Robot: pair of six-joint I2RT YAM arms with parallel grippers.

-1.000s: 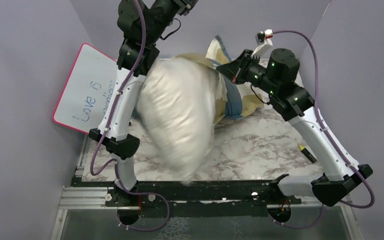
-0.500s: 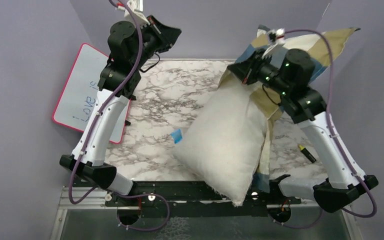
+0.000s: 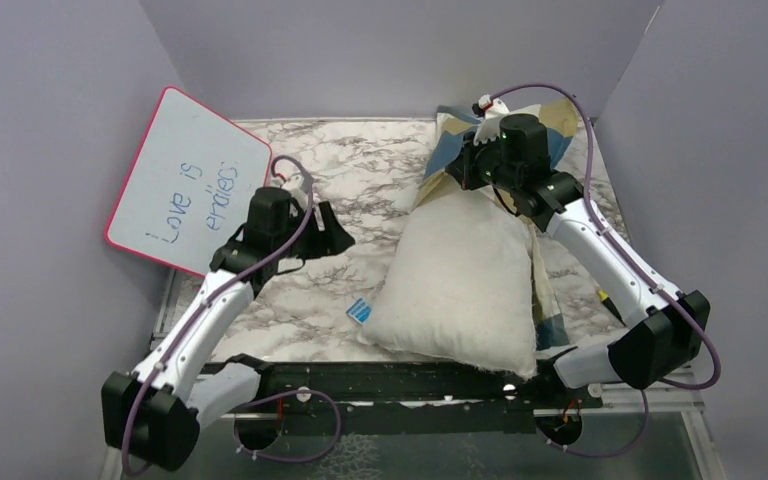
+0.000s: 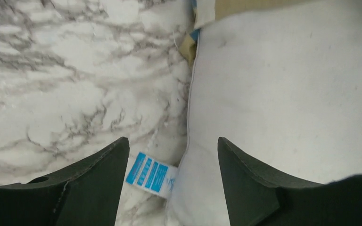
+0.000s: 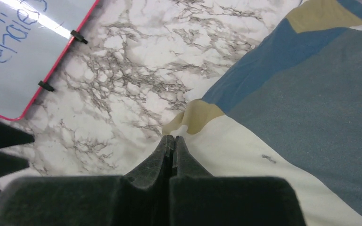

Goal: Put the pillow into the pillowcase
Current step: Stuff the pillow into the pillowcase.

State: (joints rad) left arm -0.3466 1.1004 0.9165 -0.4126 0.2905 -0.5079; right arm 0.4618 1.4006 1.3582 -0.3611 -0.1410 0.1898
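One slip was feared: the pillowcase [image 3: 448, 152], pinched at the pillow's [image 3: 460, 285] far end by the closed right gripper [image 5: 170, 141] alone, could be dragged off, the left gripper [image 4: 172, 141] being spread wide and empty beside the pillow. Plump and white, the pillow was laid mostly bare on the counter [image 3: 360, 160].

White pillow [image 3: 460, 285]; blue, tan, cream checked pillowcase [image 5: 301, 94]; grey-veined marble table [image 3: 360, 180]; pink-rimmed whiteboard [image 3: 185, 180]
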